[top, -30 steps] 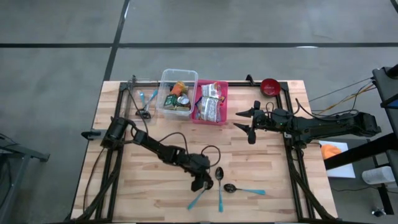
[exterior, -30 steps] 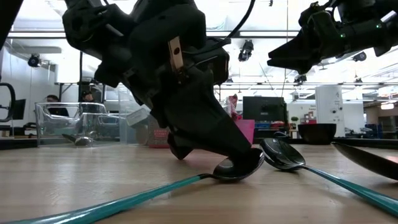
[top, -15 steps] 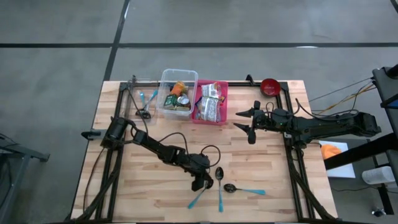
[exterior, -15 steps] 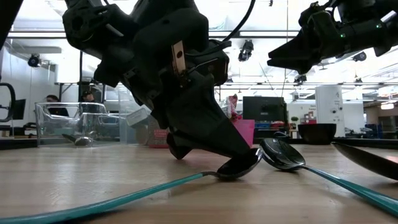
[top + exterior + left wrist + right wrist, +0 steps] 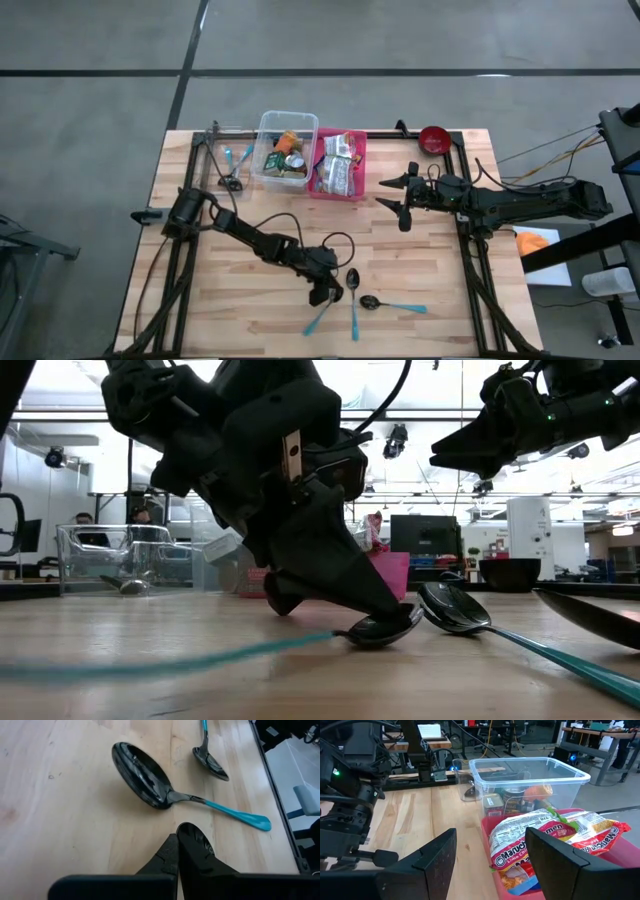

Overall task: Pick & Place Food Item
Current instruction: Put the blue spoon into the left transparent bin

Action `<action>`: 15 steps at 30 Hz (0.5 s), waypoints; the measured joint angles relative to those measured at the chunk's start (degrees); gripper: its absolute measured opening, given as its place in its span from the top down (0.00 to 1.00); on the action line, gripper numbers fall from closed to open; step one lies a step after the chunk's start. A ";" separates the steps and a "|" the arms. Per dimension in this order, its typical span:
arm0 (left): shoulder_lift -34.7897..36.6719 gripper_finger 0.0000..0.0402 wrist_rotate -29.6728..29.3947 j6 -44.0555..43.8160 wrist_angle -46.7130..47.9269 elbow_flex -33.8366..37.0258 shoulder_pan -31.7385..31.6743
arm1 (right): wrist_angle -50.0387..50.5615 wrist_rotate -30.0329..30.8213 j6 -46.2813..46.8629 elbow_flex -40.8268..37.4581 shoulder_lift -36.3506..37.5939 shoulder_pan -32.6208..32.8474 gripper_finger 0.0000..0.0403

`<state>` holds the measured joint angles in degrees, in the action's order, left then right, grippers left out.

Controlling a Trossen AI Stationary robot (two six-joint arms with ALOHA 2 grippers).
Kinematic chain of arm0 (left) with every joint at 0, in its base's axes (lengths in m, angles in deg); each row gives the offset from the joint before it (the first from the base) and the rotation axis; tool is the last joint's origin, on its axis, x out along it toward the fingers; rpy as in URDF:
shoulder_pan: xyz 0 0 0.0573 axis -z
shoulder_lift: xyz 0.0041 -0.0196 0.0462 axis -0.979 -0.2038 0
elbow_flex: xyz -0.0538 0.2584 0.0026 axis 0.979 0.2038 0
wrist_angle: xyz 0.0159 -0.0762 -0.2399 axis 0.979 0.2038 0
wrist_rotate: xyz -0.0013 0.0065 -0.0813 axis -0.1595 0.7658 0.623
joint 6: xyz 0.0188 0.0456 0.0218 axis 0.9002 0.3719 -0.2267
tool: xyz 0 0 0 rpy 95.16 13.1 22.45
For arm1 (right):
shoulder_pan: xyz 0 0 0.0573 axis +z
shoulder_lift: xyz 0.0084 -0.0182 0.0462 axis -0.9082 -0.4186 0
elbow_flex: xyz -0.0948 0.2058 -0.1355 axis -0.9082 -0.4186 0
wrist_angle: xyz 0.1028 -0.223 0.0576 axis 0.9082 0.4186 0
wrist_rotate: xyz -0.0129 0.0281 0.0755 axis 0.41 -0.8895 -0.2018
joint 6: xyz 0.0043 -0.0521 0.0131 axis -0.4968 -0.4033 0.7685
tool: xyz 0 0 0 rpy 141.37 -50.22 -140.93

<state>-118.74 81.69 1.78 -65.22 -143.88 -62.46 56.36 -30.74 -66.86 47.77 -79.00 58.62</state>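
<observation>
From above, left gripper (image 5: 323, 296) clenched on teal-handled spoon (image 5: 318, 318), handle slanting toward desk (image 5: 240, 310) front edge, clear bin (image 5: 284, 150) of cans, pink bin (image 5: 339, 165) of ramen packets, right gripper (image 5: 398, 198) released, low view, spoon bowl (image 5: 378, 628) on wood, left wrist, two more spoons (image 5: 150, 779).

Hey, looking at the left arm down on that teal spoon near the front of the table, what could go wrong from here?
1. The left pincer is shut at the bowl edge of the teal spoon, with only a thin part between its fingers. The long handle may swing or slip out on lifting.
2. Two more spoons lie close: the middle spoon almost touches the held one's bowl in the low view, and the right-hand spoon lies just beyond. A sideways move may knock them.
</observation>
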 joint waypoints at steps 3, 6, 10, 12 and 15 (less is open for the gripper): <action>0.46 1.00 -0.02 -0.51 2.22 -0.04 -0.01 | 0.00 -0.02 -0.04 0.00 0.00 0.01 0.42; 1.37 1.00 -0.43 -1.77 5.24 -0.02 -0.01 | 0.00 -0.02 -0.05 0.00 0.00 0.02 0.42; 3.28 1.00 -1.91 -2.81 10.12 0.17 -0.01 | 0.00 -0.02 0.00 0.00 0.00 0.00 0.42; 4.31 1.00 -2.86 -3.57 12.76 0.17 -0.01 | 0.00 -0.01 -0.04 0.00 0.00 0.01 0.42; 5.38 1.00 -3.83 -5.02 16.46 0.13 0.06 | 0.00 0.00 -0.03 0.00 0.00 0.02 0.42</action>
<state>-113.35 77.86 -3.24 -48.76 -143.75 -62.40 56.36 -30.74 -66.89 47.77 -79.00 58.64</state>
